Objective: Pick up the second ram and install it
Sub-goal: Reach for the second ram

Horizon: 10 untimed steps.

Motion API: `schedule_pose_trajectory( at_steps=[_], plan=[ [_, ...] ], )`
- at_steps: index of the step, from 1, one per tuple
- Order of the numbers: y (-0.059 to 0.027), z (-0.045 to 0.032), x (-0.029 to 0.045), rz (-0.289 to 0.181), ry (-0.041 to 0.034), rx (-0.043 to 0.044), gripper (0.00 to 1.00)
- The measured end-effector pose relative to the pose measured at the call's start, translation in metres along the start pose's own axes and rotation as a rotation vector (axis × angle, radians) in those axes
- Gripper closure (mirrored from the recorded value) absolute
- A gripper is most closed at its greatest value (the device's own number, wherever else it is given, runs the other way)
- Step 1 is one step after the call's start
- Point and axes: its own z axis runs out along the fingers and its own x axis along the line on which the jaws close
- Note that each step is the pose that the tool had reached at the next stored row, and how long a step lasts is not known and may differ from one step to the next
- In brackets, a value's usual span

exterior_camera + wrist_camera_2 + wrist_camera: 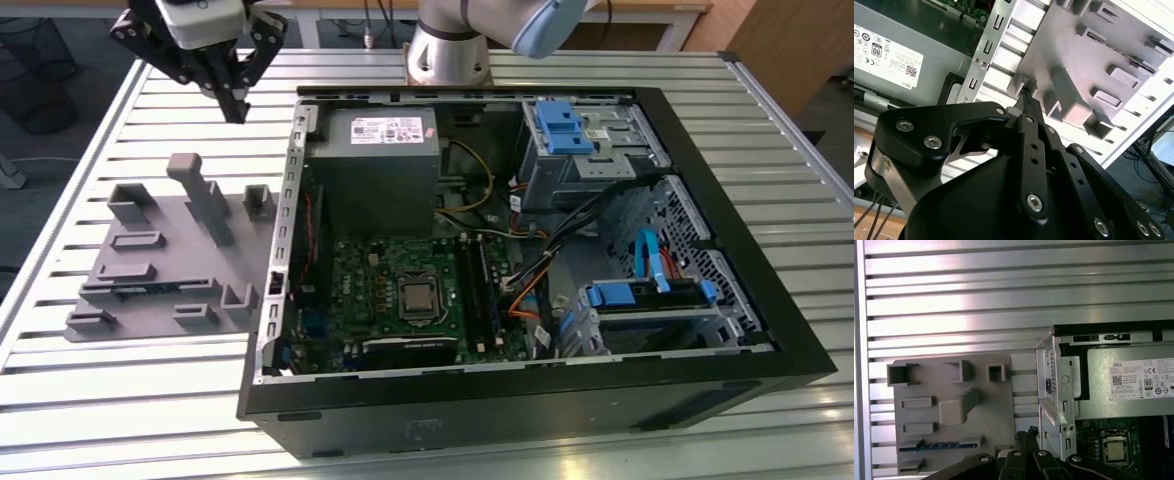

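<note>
The gripper [236, 100] is hanging above the table [134, 400] near the tray [147, 300], fingers pressed together, empty. The ram [936, 445] is lying in a tray slot.

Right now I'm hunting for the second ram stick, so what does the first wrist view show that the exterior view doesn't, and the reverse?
The first wrist view adds the blue ram, sitting in a slot of the grey tray. The exterior view adds the drive cages and the arm's base. Both share the tray, the power supply, the processor socket and the end effector.
</note>
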Motion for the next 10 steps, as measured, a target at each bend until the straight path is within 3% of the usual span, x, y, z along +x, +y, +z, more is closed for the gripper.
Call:
schedule_pose_trajectory(
  at_steps=[10],
  plan=[
    [-0.0005, 0.0005, 0.0063, 0.000, 0.0011, 0.0001, 0.89]
  ],
)
